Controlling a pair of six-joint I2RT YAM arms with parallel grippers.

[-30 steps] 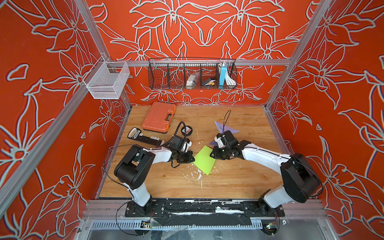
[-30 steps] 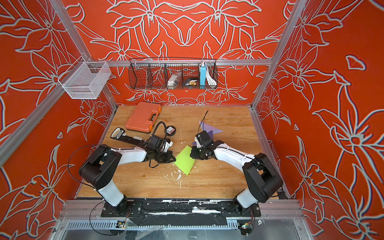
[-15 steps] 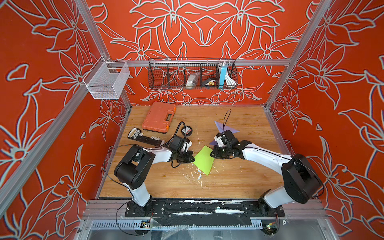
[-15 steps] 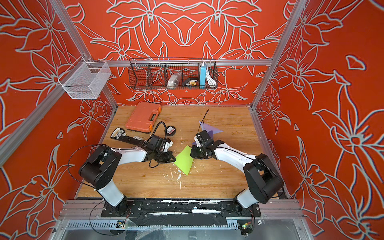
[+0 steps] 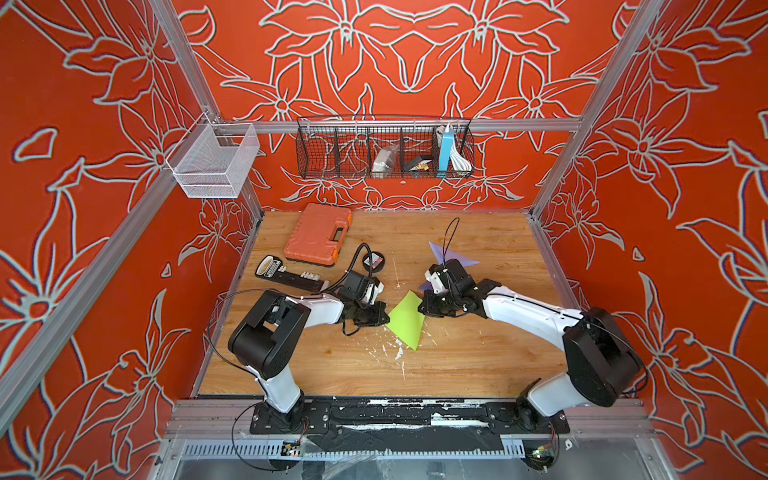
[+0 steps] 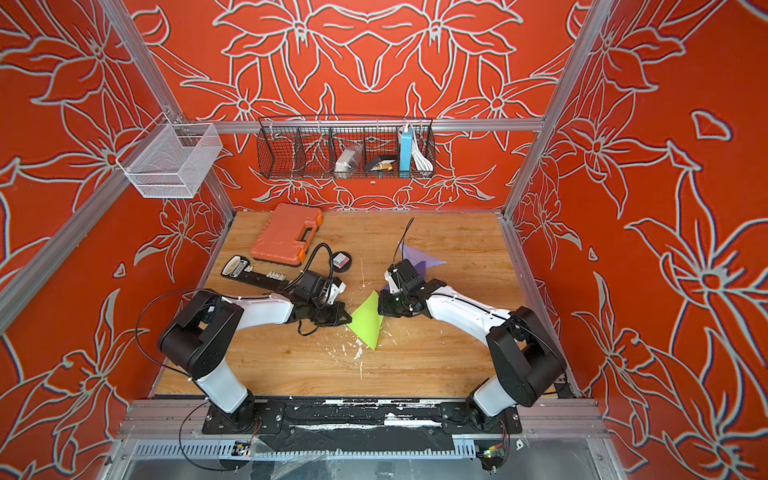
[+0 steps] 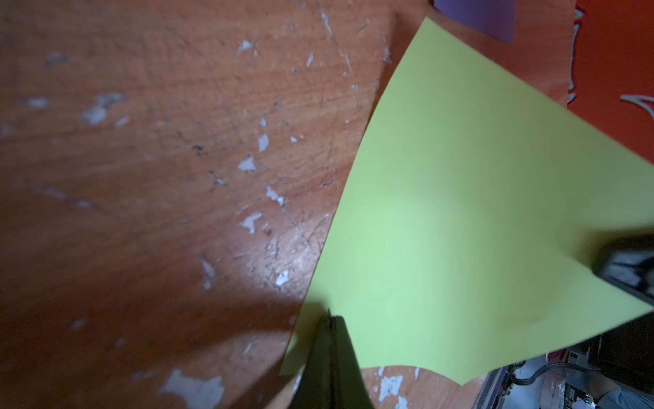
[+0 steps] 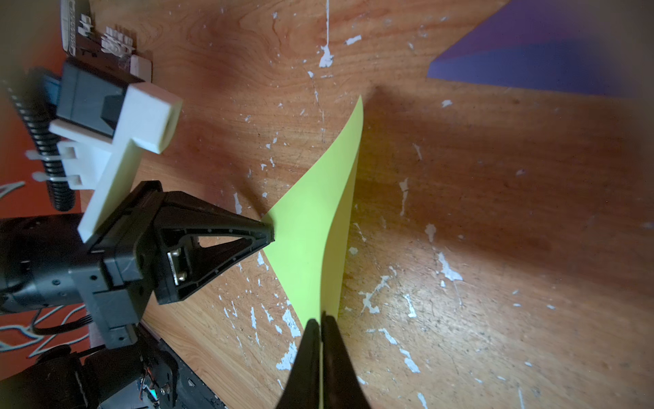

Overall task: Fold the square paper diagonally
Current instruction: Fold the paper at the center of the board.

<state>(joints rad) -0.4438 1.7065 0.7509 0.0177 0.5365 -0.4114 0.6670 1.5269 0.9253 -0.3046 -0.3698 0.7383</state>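
The orange walls (image 5: 395,62), printed with pale flower outlines, and the scuffed wooden table (image 5: 478,353), flecked with white chips, look the same as a second ago. Both white-and-black arms reach in low from the front rail and have barely shifted since then.

On the back wall hangs a black wire basket (image 5: 324,145) split into compartments. A smaller white mesh basket (image 5: 212,166) hangs at the left corner. On the table's far left lies an orange plastic tool case (image 5: 318,235), shut. A long black bit holder (image 5: 291,276) lies just in front of it.

The green paper (image 5: 407,320) is mid-table between the two claws, a smooth matte sheet seen as a diamond in both top views (image 6: 368,322). It is held by two opposite corners. In the right wrist view it bows upward in a curve (image 8: 315,240) rather than lying flat.

Behind the right arm rests a purple paper (image 5: 465,259), folded to pointed shapes. A small round black disc (image 5: 373,262) sits near the case.

The one clear change is that the right gripper (image 8: 321,320), partly spread a second ago, now has its dark tapered jaws pressed together on its corner of the sheet. The left gripper (image 7: 331,318) is pinched tight on the opposite corner, as before.
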